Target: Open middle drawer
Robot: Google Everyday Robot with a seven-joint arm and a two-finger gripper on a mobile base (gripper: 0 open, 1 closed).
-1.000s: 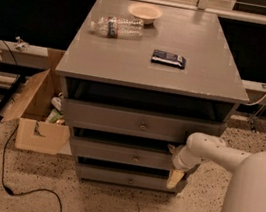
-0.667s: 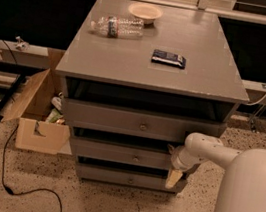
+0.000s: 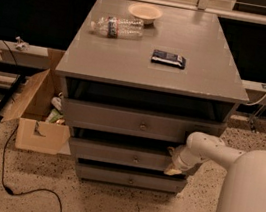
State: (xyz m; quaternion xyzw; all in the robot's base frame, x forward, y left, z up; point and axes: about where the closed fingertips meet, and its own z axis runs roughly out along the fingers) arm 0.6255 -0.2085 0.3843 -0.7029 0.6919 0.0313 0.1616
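Where the white arm (image 3: 216, 155) reaches in from the lower right of the frame, the gripper (image 3: 173, 166) sits against the right end of the middle drawer (image 3: 115, 154). The claw is half open and closing, not yet pinching anything.

That drawer is the 2nd of 3 grey fronts in the cabinet (image 3: 153, 73) at the centre of the frame. Its small round knob (image 3: 136, 158) sits mid-front, well left of the gripper. A dark gap runs above the front, so it seems to stand slightly out from the carcass. The taller top drawer (image 3: 120, 119) is above it and the narrow bottom drawer (image 3: 111, 176) below.

On the cabinet top, toward the upper part of the frame, stands 1 pale bowl (image 3: 145, 12). A clear plastic bottle (image 3: 117, 26) lies on its side just beside it, and a dark flat packet (image 3: 168, 59) lies nearer the front.

At the left, an open cardboard box (image 3: 34, 122) stands on the speckled floor, and a black cable (image 3: 23, 188) curls below it.
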